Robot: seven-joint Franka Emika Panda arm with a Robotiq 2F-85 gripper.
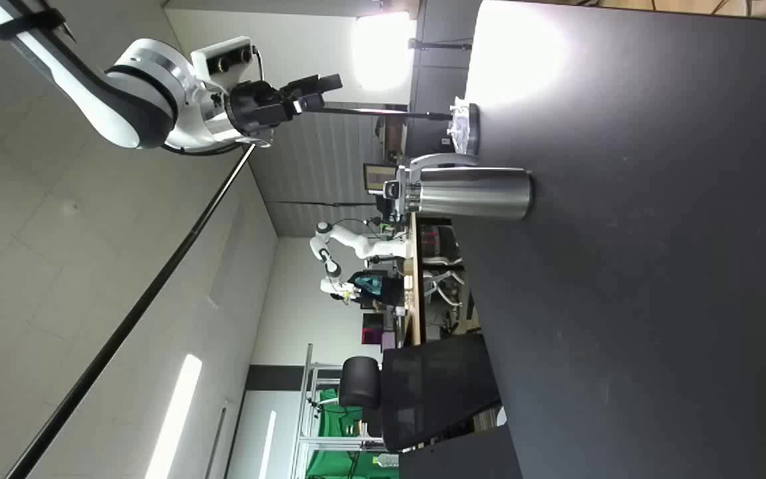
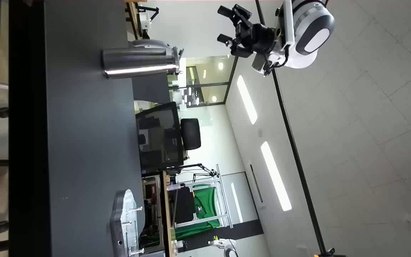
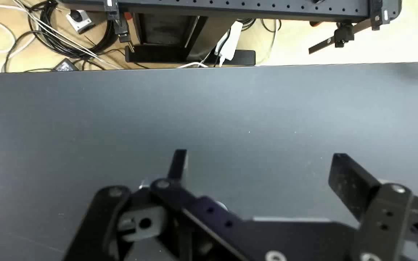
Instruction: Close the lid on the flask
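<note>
Both exterior views are turned on their side. The flask, a shiny steel cylinder with a grey handle, stands upright on the dark table. Its lid sits at its top end, with a small piece sticking up in an exterior view; I cannot tell if it is fully closed. My gripper hangs in the air, higher than the lid and off to the handle side in both exterior views, touching nothing. In the wrist view the gripper is open and empty; the flask is not recognisable there.
A low plate-like stand with a clear top and small pegs is on the same table. In the wrist view, the table edge, cables and a black perforated bench lie beyond. A black chair stands behind.
</note>
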